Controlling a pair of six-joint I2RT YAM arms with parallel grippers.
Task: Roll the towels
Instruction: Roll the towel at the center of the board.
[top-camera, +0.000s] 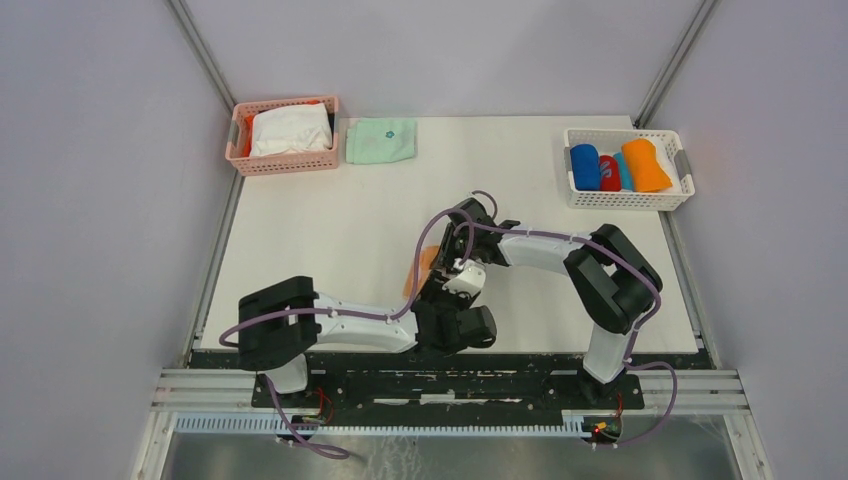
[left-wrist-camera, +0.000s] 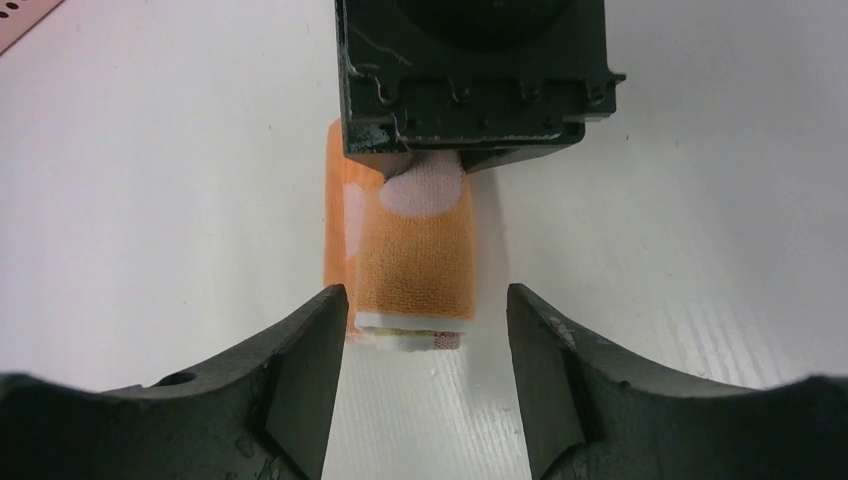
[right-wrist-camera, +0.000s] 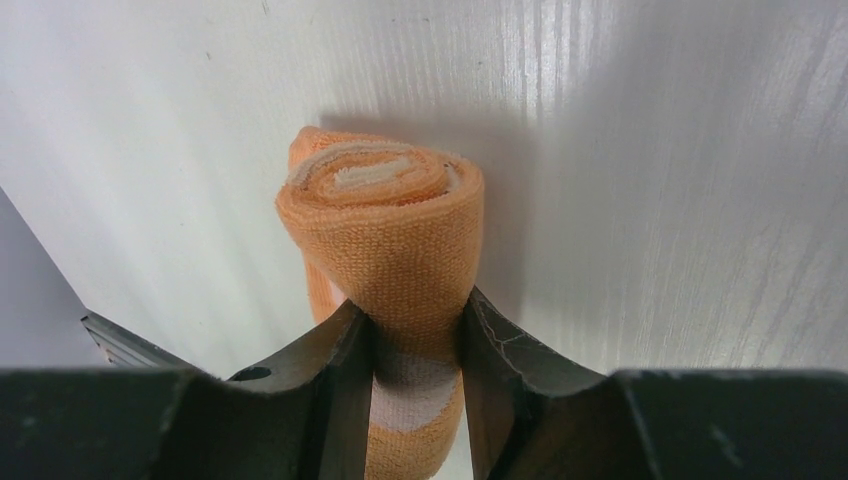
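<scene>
At mid-table, where arms mostly hide it from overhead, wrist views show the rolled towel pinched in the right gripper, the left gripper gaping astride its end.

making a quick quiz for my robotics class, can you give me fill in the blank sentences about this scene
1. The right gripper is ___ on the rolled towel.
2. The left gripper is ___, straddling that roll's end.
3. The rightmost roll in the white basket is ___.
4. The mint-green cloth lies beside the basket coloured ___.
Missing words: shut; open; orange; pink.
</scene>
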